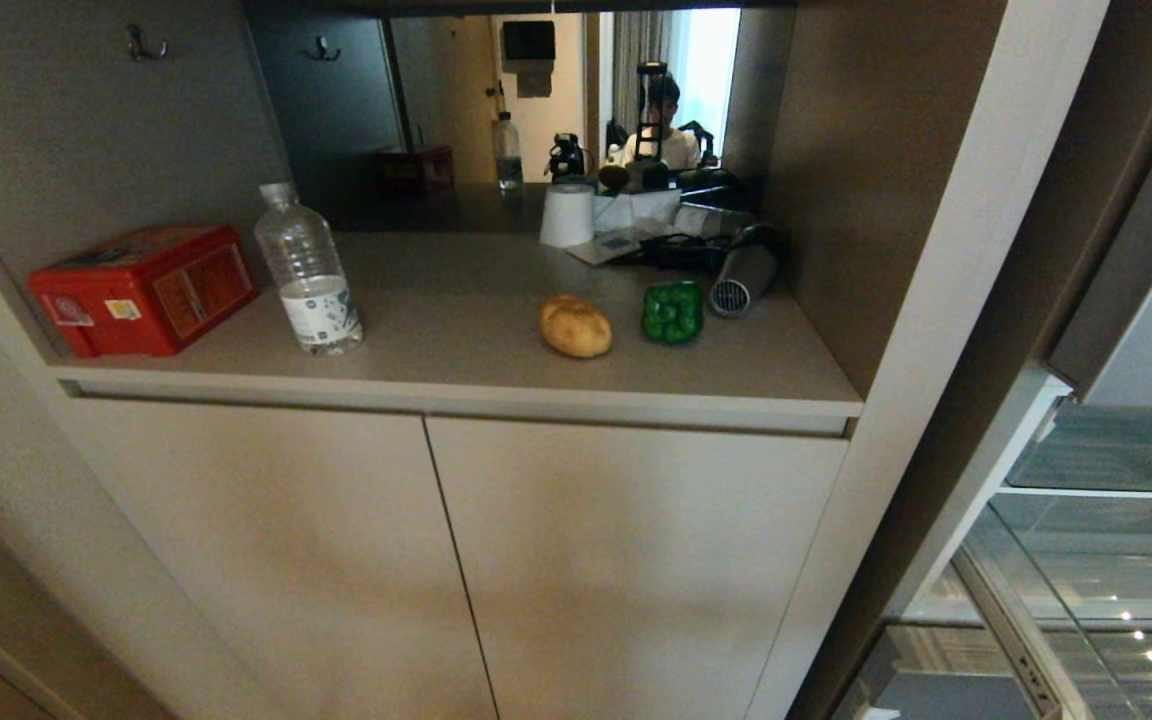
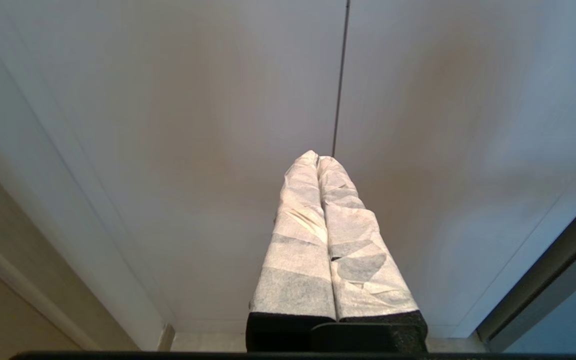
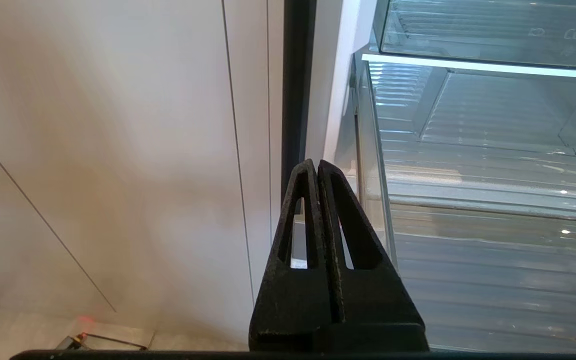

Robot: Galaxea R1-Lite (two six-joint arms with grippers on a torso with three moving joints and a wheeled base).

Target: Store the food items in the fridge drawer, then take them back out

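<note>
A tan-brown potato (image 1: 576,326) and a glossy green bell pepper (image 1: 672,312) lie side by side on the grey counter (image 1: 456,340), right of its middle. The fridge drawer (image 3: 493,210), a clear bin with a ribbed floor, shows pulled out in the right wrist view and at the head view's lower right as the same drawer (image 1: 1086,600). My left gripper (image 2: 317,158), its fingers wrapped in white, is shut and empty in front of the cabinet doors. My right gripper (image 3: 316,164), black, is shut and empty beside the drawer's near corner. Neither arm shows in the head view.
On the counter's left stand a red tin box (image 1: 146,288) and a clear water bottle (image 1: 310,272). A hair dryer (image 1: 744,270), a white roll (image 1: 568,214) and clutter sit behind the food. A mirror shows a person. Cabinet doors (image 1: 436,560) hang below; a glass shelf (image 1: 1126,450) is above the drawer.
</note>
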